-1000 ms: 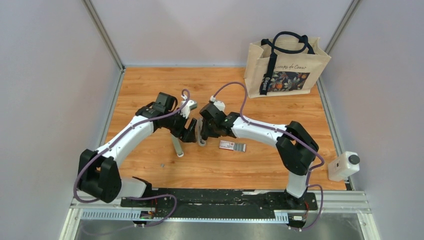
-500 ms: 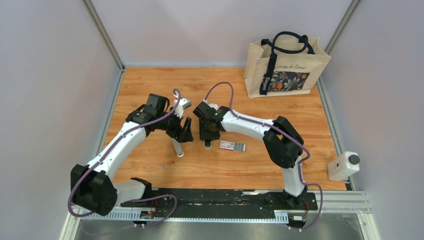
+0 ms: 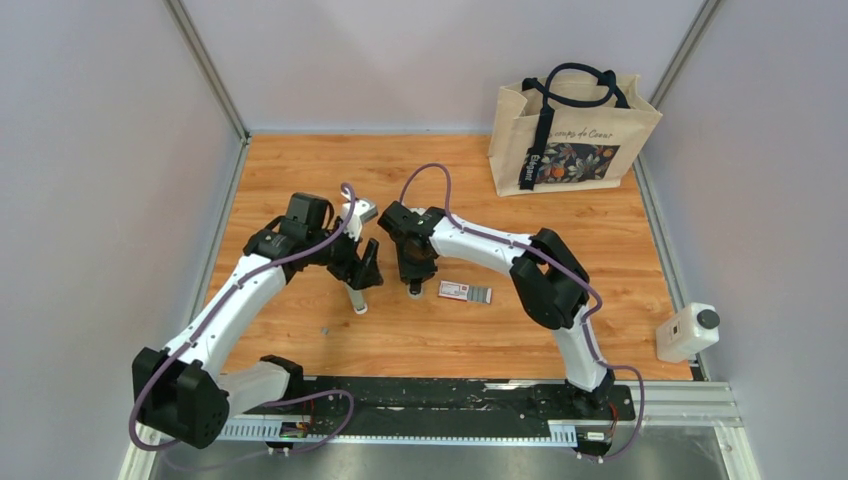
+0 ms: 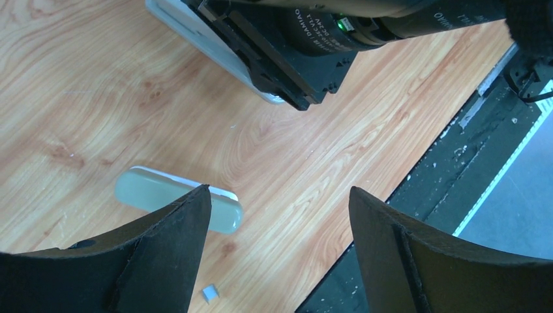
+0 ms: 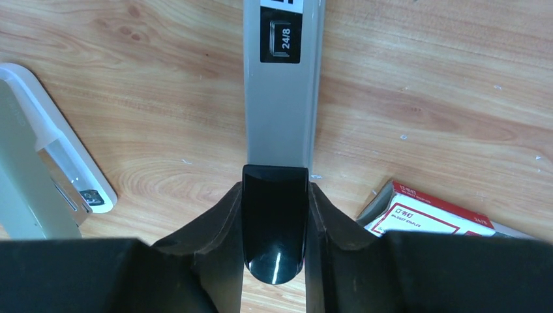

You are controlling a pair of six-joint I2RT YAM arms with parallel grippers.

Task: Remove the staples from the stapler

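Observation:
The stapler (image 5: 282, 98) lies on the wooden table, a grey metal bar marked 24/8 with a glossy black end. My right gripper (image 5: 274, 190) is shut on that black end, one finger pressed to each side. From above, the right gripper (image 3: 414, 266) points down at the stapler (image 3: 414, 287). My left gripper (image 4: 280, 190) hangs open and empty, with its left finger over a pale grey bar (image 4: 153, 192). A tiny silvery staple bit (image 4: 209, 293) lies by that finger; from above, this bit (image 3: 323, 329) sits nearer the arm bases. The left gripper (image 3: 362, 272) is just left of the right one.
A red-and-white staple box (image 3: 465, 292) lies right of the stapler, close to my right finger (image 5: 424, 218). The pale bar (image 3: 355, 298) lies left of it. A printed tote bag (image 3: 572, 125) stands at the back right. A white jug (image 3: 688, 332) sits off the table's right edge.
The two grippers have come slightly further apart: the left arm has drawn back a little to the left. The right wrist has swung over the stapler, which now lies on the table, and its fingers have closed on the black end.

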